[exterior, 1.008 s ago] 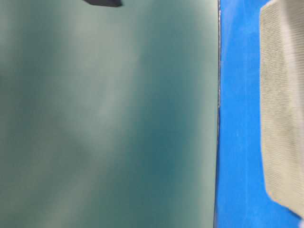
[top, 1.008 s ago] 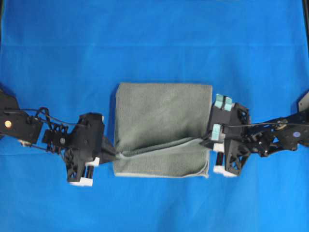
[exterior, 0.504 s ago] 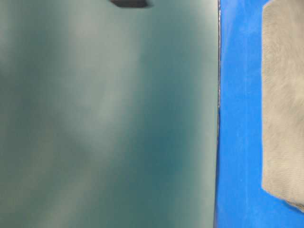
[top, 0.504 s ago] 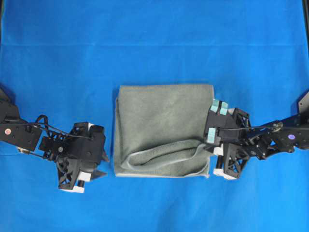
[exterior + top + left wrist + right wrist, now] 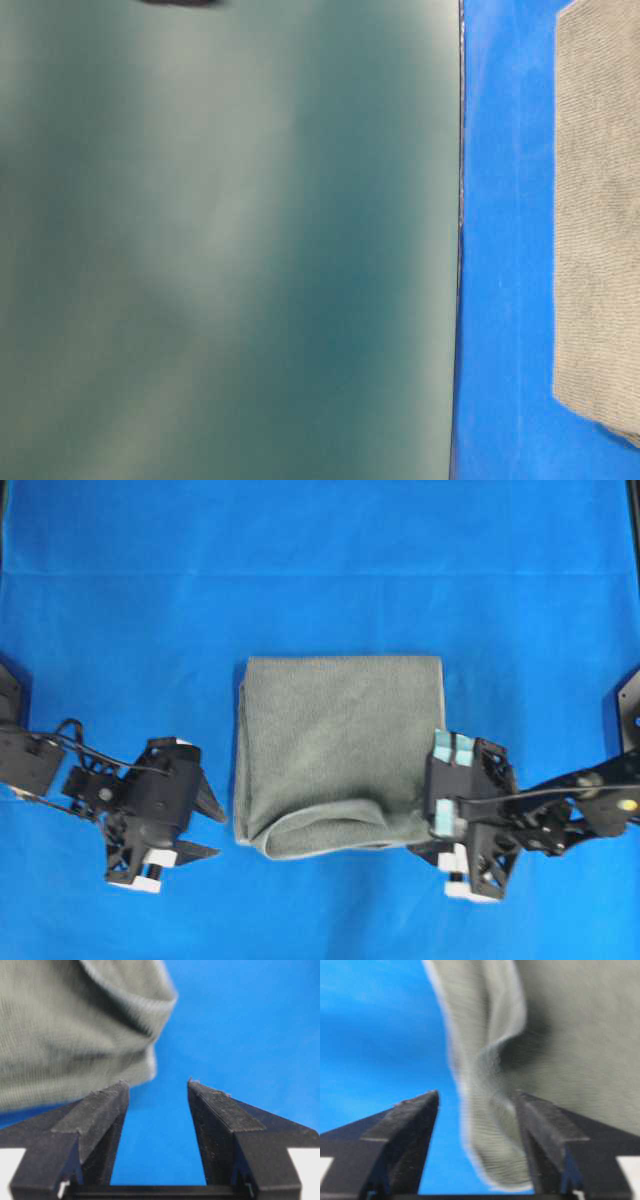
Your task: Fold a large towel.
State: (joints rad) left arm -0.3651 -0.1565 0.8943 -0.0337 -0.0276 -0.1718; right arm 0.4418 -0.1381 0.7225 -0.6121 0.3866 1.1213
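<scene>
The grey-green towel (image 5: 338,750) lies folded in a rough square at the middle of the blue table covering (image 5: 320,570), with a rounded fold along its near edge. To its left my left gripper (image 5: 218,833) stands open and apart from the cloth. In the left wrist view the left gripper (image 5: 157,1085) has only blue between its fingers, and the towel (image 5: 65,1025) is up at the left. My right gripper (image 5: 425,835) is open at the towel's near right corner. That corner of the towel (image 5: 505,1150) lies loose between the jaws of the right gripper (image 5: 477,1095), against the right finger.
The table-level view is mostly filled by a blurred green-grey surface (image 5: 220,250) close to the lens. A strip of blue covering (image 5: 505,250) and the towel's edge (image 5: 600,200) show at its right. Blue covering surrounds the towel on all sides.
Both grippers were shut on a taut fold of the towel; they have opened and let go. The fold has dropped flat. Both arms moved toward the near edge, the left also outward.
</scene>
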